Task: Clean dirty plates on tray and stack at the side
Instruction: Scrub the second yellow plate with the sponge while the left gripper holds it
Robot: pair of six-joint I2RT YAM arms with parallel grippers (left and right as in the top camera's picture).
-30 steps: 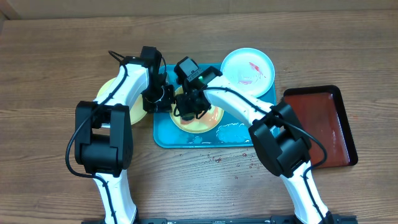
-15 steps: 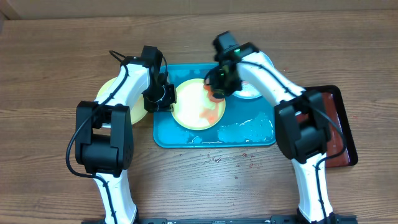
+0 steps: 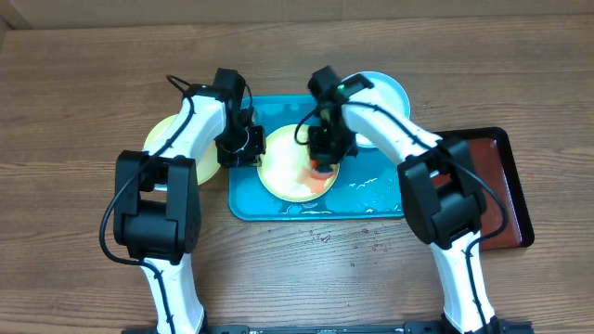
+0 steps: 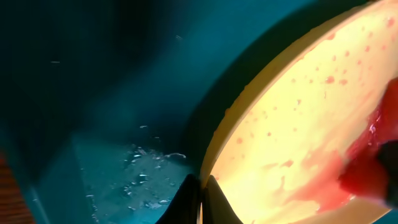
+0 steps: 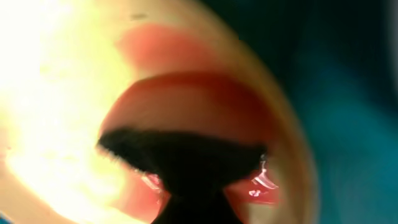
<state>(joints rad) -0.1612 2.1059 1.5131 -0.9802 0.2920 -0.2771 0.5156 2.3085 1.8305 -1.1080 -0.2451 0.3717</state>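
Note:
A yellow-green plate (image 3: 286, 174) smeared with red sauce lies on the turquoise tray (image 3: 376, 202). My left gripper (image 3: 250, 147) is shut on its left rim; in the left wrist view the fingertips (image 4: 200, 190) pinch the plate's edge (image 4: 292, 118). My right gripper (image 3: 321, 158) is shut on a red sponge (image 3: 320, 171) and presses it on the plate's right part. The right wrist view shows the sponge's dark face (image 5: 180, 155) on wet red sauce. A light-blue plate (image 3: 388, 90) sits at the tray's far right corner. A second yellow-green plate (image 3: 167, 139) lies on the table at the left.
A dark red-brown tray (image 3: 492, 186) stands at the right, partly under my right arm. Water drops (image 3: 367, 190) lie on the turquoise tray's right part. Red specks (image 3: 320, 237) dot the wooden table in front of the tray.
My right gripper with the sponge went from the plate's middle up to its far right edge, then back down onto the plate's right part. The left gripper has kept its hold.

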